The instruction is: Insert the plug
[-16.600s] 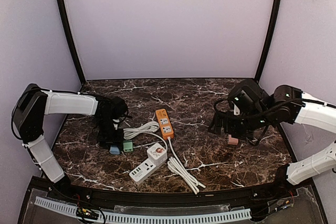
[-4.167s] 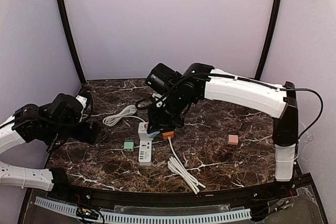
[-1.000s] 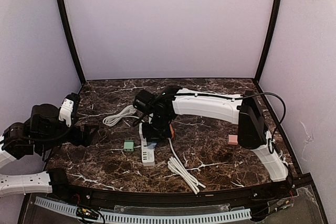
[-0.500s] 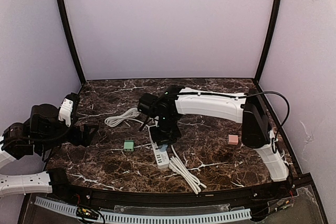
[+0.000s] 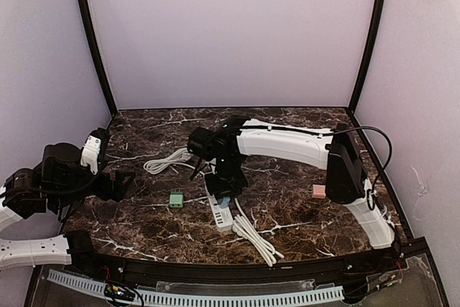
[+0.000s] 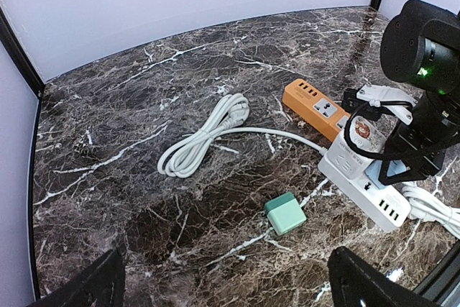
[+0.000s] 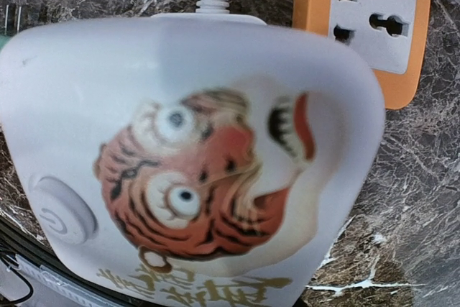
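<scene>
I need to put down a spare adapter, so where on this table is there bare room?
Bare marble: the back strip of the table behind the coiled cord; the right side around the pink block; the front left, nearer than the green block. Crowded: the middle, with the white power strip, orange strip and cable bundle.

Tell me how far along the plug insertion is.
Done: the right claw sits at the white power strip. In hand: it is shut, low over the strip, with a blue piece at its tip. Left: seating is hidden, so confirm the plug is in, then release. The left claw is open, off to the side.
</scene>
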{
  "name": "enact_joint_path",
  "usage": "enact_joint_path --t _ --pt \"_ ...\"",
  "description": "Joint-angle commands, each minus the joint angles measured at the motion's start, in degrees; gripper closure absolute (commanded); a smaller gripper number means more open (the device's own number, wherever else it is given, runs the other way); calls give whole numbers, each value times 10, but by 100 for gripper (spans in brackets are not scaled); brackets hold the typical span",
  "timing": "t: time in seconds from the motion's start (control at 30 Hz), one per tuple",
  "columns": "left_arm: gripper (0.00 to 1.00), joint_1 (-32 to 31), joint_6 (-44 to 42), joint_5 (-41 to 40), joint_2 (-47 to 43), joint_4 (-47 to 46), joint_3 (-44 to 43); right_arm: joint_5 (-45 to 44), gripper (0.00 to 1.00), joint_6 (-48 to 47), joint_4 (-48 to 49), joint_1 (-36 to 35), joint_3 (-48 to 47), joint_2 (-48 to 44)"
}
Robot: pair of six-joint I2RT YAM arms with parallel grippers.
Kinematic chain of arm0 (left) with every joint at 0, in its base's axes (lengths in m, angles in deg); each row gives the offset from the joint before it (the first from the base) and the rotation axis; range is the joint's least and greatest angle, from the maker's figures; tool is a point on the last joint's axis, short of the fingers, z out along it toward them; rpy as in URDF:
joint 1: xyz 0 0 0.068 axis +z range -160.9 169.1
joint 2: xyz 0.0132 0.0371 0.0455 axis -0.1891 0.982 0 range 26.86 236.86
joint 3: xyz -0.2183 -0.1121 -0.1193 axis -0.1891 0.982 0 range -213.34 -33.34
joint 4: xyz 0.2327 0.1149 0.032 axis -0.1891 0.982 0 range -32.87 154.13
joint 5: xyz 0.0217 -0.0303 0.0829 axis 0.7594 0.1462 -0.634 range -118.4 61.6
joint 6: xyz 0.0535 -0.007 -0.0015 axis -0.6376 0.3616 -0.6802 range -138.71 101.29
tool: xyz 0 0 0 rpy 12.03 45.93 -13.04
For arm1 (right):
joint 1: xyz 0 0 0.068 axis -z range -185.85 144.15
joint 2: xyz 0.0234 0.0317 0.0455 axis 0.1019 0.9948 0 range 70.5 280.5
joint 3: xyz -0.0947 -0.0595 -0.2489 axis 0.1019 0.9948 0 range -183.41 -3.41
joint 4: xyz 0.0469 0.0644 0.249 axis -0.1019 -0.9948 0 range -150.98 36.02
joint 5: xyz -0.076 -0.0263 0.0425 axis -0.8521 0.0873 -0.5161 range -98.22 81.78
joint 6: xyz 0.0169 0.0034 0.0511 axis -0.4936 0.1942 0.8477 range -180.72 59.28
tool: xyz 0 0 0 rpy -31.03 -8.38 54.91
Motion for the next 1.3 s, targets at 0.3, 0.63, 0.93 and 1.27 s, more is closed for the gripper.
enact_joint_path --t 0.3,0.63,0.93,1.27 --pt "1 2 -5 -2 8 -8 11 -8 100 15 -39 0 -4 82" --pt "1 3 -4 -7 6 -7 11 -18 100 17 -48 0 -25 104" --pt "1 2 -6 -3 9 -9 11 -32 95 19 -28 -1 -17 39" --pt "1 2 -5 -6 9 -8 11 -43 66 23 24 -3 21 -59"
